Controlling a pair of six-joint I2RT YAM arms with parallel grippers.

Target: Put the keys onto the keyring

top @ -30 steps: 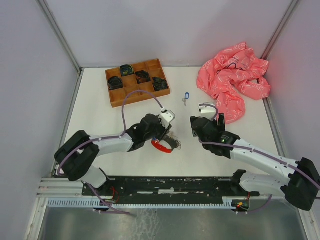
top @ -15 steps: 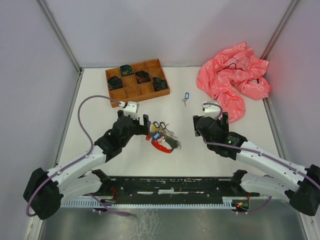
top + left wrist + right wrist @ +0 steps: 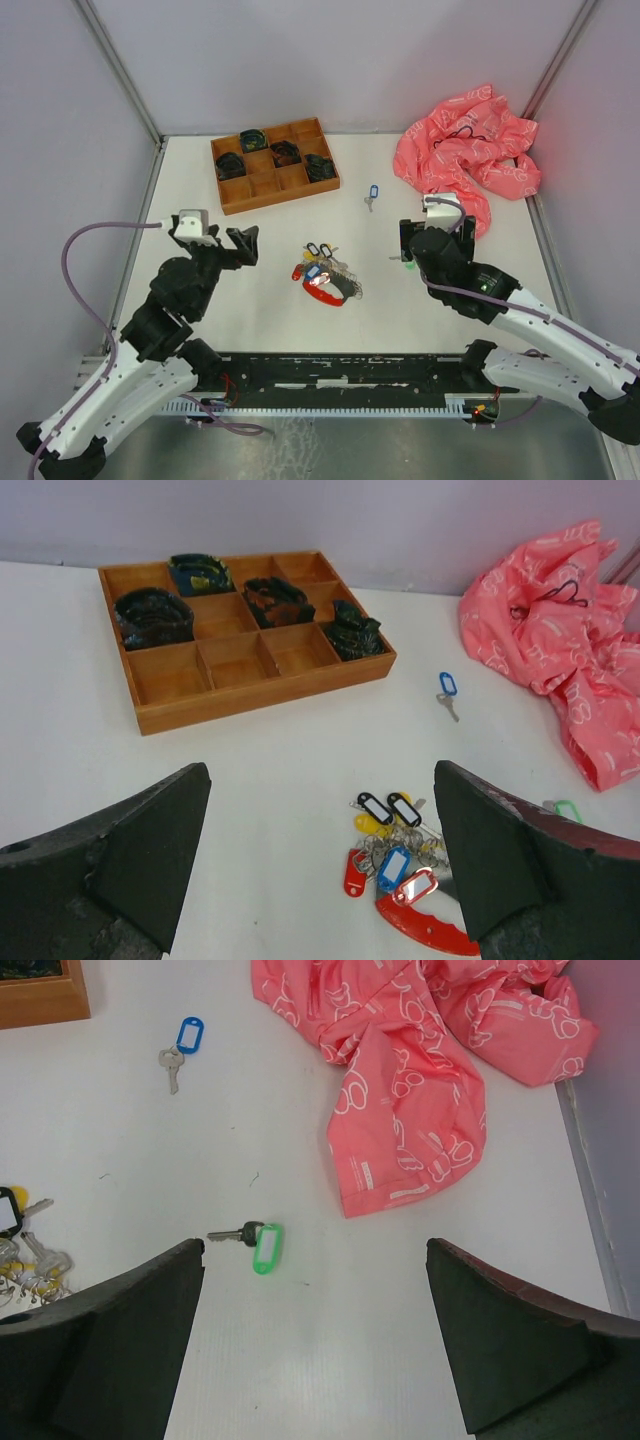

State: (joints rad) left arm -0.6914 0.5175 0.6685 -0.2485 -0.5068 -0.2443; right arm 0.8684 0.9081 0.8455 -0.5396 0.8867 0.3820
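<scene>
A bunch of keys with black, yellow, blue and red tags lies mid-table on the keyring, whose red plastic loop curves below it. The left wrist view shows the bunch and loop just ahead of the open, empty left gripper. From above, the left gripper is well left of the bunch. A green-tagged key lies alone between the open right gripper's fingers, below them on the table. A blue-tagged key lies farther back.
A wooden compartment tray holding dark items stands at the back left. A crumpled pink cloth lies at the back right, its edge close to the right gripper. White walls enclose the table.
The left gripper opened, let go of the key bunch and drew back to the left. The bunch stays on the table. The right gripper shifted slightly right and back.
</scene>
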